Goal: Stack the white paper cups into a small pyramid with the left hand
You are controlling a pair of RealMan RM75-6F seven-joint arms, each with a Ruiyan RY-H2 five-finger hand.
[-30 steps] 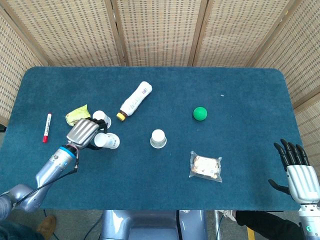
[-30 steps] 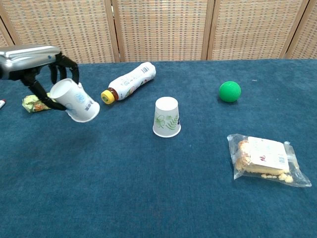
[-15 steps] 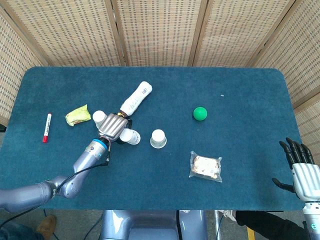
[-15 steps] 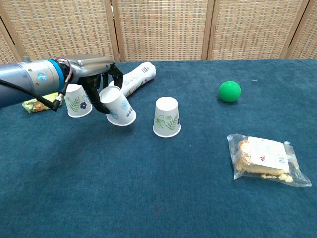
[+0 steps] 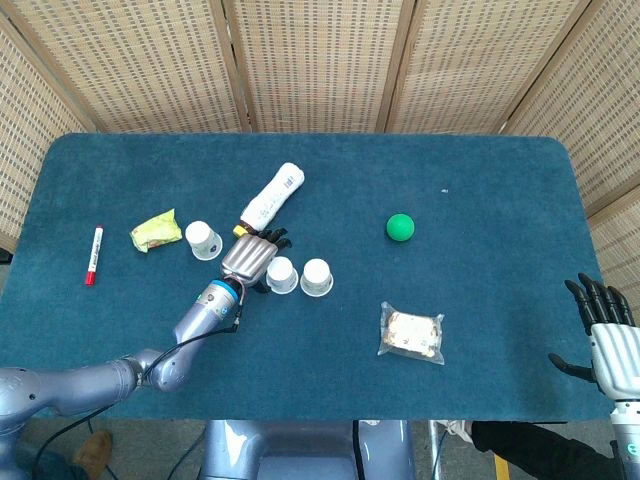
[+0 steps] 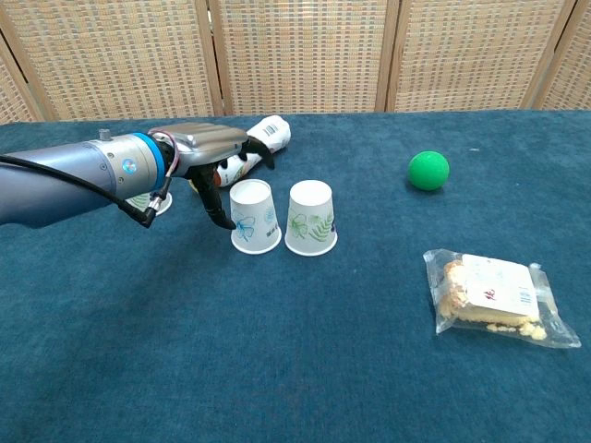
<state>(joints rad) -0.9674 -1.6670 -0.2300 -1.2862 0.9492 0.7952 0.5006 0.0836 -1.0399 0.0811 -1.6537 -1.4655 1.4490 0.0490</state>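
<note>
We see our right hand (image 5: 610, 340) idle at the bench (image 5: 480, 200) edge with fingers apart, then our left hand (image 6: 211, 148), fingers spread around a cup (image 6: 254, 215) standing upside down just left of the middle cup (image 6: 310, 217), a third cup (image 5: 203, 240) farther left.

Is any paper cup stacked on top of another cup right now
No: in the chest view the two cups stand side by side, upside down on the table, with nothing on top of either.
</note>
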